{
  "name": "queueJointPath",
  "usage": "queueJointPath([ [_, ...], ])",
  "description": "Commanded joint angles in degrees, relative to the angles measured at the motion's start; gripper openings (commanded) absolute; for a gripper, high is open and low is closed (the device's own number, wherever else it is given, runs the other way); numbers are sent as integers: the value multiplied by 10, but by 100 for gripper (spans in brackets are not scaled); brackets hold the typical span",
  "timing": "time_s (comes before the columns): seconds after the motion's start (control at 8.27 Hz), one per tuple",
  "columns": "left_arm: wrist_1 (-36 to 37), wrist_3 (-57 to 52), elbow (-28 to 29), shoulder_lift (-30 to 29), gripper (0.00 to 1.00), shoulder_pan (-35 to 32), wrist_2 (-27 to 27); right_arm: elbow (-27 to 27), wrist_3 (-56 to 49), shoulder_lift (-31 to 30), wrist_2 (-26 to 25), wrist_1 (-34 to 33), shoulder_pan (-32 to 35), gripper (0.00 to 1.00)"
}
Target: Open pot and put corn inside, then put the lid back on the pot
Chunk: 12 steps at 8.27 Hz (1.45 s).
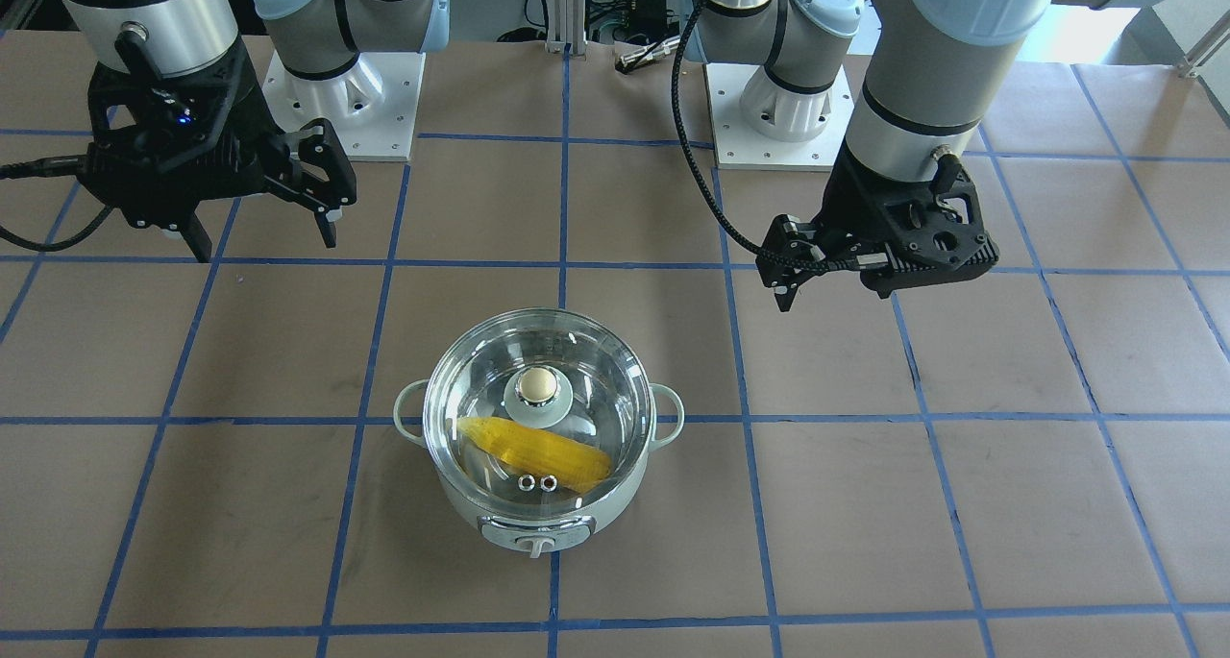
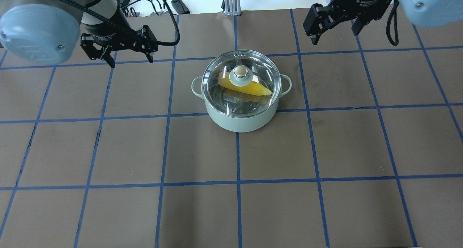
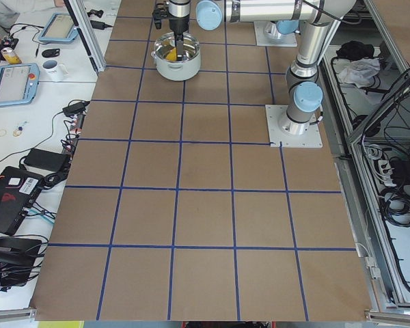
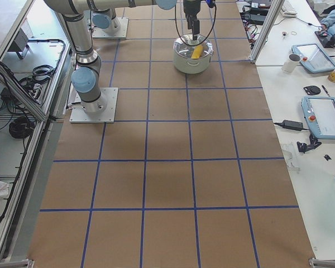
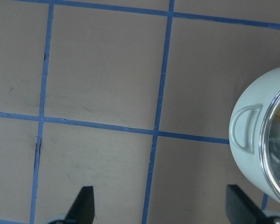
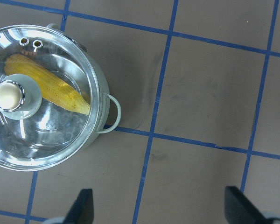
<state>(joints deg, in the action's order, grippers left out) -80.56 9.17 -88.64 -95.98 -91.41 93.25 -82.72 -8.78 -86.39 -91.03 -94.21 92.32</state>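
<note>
One corn (image 1: 538, 451) lies inside the pot (image 2: 238, 119), under the lid (image 1: 577, 370) seated on its rim. Beyond the pot, well clear to either side, the left gripper (image 2: 131, 61) and the right gripper (image 2: 334, 37) hang with fingers spread wide.

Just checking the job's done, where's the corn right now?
The corn lies inside the pot, under the closed glass lid. In the front-facing view it is near the centre, just below the lid's knob.
</note>
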Motion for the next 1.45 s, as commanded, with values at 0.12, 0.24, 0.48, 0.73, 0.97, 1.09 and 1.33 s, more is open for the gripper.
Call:
queueJointPath([
  [0.12,3,-2,-10,3,100,0,0,-1,81,-2,-30,10,1,100],
  [0.24,2,-2,-11,4,100,0,0,0,87,-2,-29,8,1,100],
  [0.48,1,-2,-11,4,100,0,1,1,89,-2,-24,10,2,100],
  [0.73,3,-3,-11,6,100,0,-3,1,88,-2,-22,8,2,100],
  [0.97,1,-2,-11,4,100,0,1,1,88,-2,-22,8,2,100],
  [1.09,1,-2,-11,4,100,0,-2,1,88,-2,-23,8,2,100],
  [1.33,2,-2,-11,3,100,0,-4,1,88,-2,-23,9,2,100],
])
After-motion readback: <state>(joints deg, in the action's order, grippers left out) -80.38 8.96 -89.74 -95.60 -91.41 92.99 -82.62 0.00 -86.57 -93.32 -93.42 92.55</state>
